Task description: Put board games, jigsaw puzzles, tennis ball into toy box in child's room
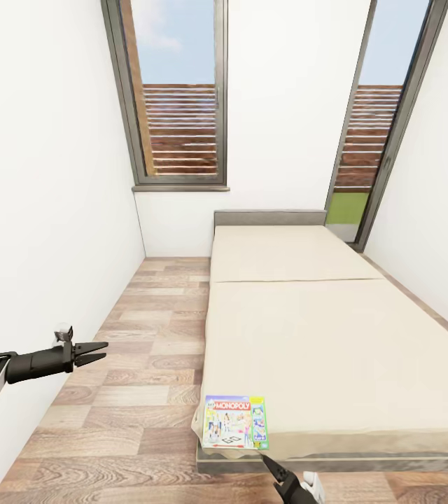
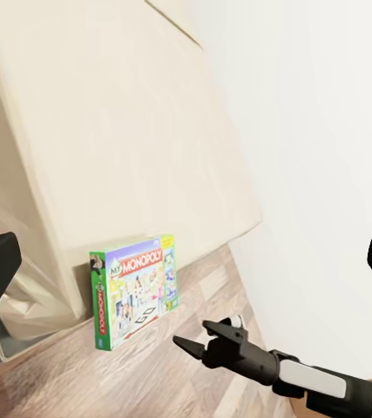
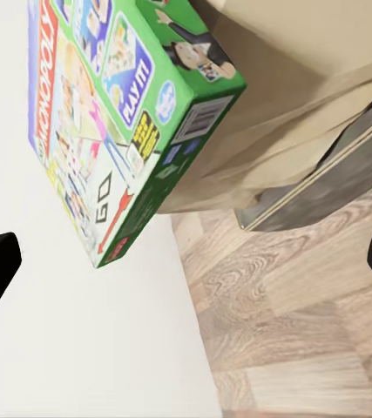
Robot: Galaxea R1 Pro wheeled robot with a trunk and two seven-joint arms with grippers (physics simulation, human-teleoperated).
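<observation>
A: Gripper status?

B: Right gripper (image 1: 271,465) is open and empty, just below the game (image 1: 236,421). Left gripper (image 1: 91,352) hangs open over the floor (image 1: 133,378).

A: Task progress?

B: The game lies on the bed (image 1: 336,350) corner, not yet grasped. I judge packing far from complete.

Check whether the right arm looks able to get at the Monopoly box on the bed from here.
Probably yes. The Monopoly box lies flat at the near corner of the bed, overhanging slightly. The right end effector, open, sits just below that corner with nothing between, and the box shows close ahead in the right wrist view.
</observation>
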